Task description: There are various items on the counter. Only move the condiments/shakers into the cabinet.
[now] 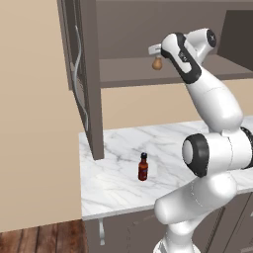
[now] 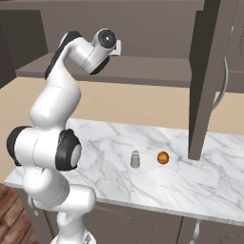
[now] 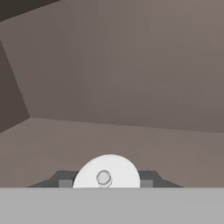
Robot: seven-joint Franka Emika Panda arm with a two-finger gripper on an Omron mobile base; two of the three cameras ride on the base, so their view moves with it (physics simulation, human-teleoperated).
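My gripper point(image 1: 155, 52) reaches into the open cabinet point(image 1: 128, 29) and is shut on the tan shaker point(image 1: 157, 63), which hangs at or just over the inner shelf point(image 1: 128, 73). In the hand view the shaker's white top point(image 3: 106, 171) sits between my dark fingertips point(image 3: 65, 181), facing the cabinet's back wall. The dark red bottle point(image 1: 143, 167) stands upright on the counter point(image 1: 118, 148) below. The grey shaker point(image 2: 135, 159) stands mid-counter, with the orange fruit point(image 2: 163, 157) just to its right.
The cabinet door point(image 1: 81, 74) stands open toward me, its curved silver handle point(image 2: 224, 90) on the outer face, its lower edge well above the counter. A beige wall runs behind the counter, and base units sit below it.
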